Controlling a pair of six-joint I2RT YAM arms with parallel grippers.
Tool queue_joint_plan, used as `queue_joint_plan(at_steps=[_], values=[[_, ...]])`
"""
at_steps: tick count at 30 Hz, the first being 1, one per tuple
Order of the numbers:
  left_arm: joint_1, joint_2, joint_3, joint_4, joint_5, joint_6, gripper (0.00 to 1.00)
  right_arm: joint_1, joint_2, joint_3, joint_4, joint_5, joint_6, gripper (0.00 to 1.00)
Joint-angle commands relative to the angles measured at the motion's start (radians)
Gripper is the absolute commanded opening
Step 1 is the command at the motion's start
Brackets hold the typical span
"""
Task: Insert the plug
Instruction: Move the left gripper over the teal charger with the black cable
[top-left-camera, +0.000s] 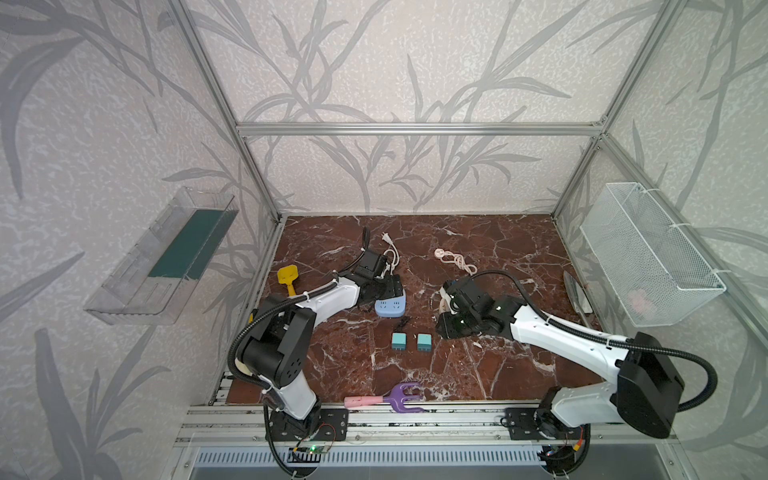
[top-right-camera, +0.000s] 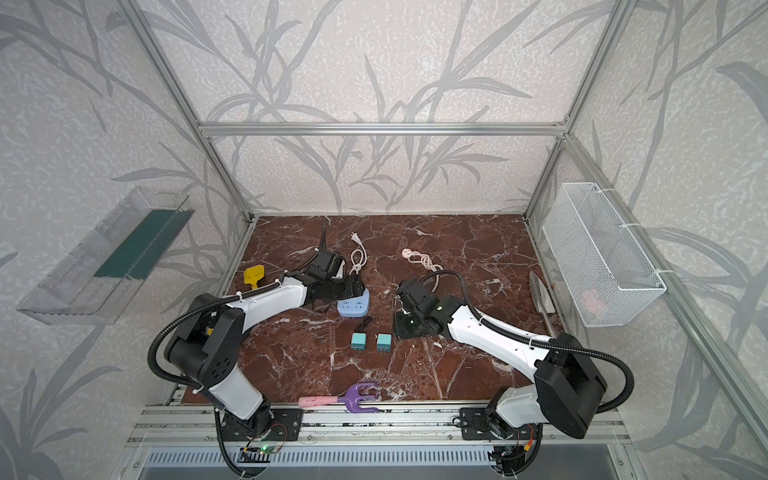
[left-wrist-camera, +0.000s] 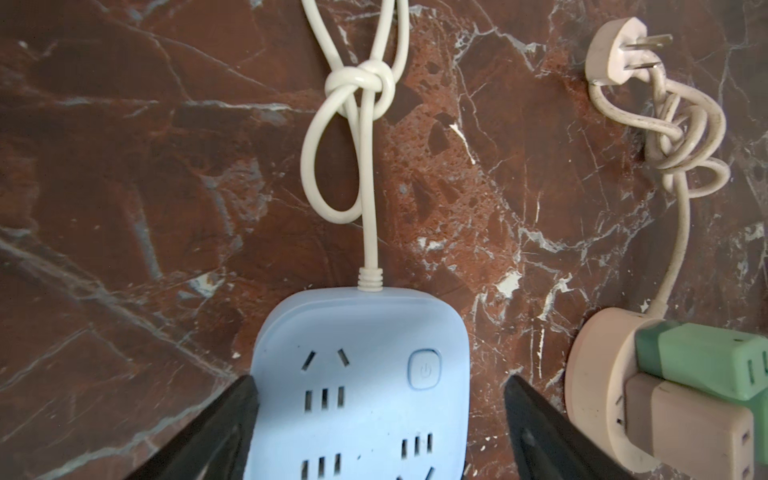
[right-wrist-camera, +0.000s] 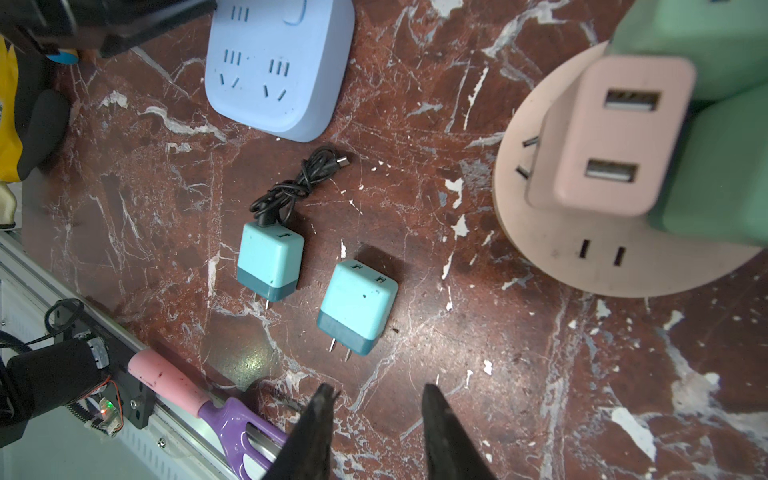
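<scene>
My spread left gripper (left-wrist-camera: 380, 380) straddles the blue power strip (left-wrist-camera: 361, 332); my right gripper (right-wrist-camera: 379, 389), parted and empty, should next pinch the nearer teal plug (right-wrist-camera: 357, 307).

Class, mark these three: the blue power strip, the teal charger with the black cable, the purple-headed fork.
blue power strip (left-wrist-camera: 374, 374): left wrist view, socket face.
teal charger with the black cable (right-wrist-camera: 270, 259): right wrist view, pale body.
purple-headed fork (right-wrist-camera: 224, 417): right wrist view, purple neck.

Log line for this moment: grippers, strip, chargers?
left gripper: open, straddling blue strip | right gripper: open, empty | chargers: both lying loose, unplugged | step: no plug picked yet
</scene>
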Motion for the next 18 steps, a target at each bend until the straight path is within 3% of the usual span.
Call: queue_joint_plan(at_steps=[1, 18], values=[[-0.027, 0.032, -0.015, -0.002, 0.025, -0.035, 0.91, -0.004, -0.027, -0.007, 0.008, -0.006, -0.003, 0.37], [-0.094, 0.023, 0.051, -0.064, -0.043, 0.005, 0.91, -0.007, -0.068, -0.008, -0.002, 0.005, -0.003, 0.37]])
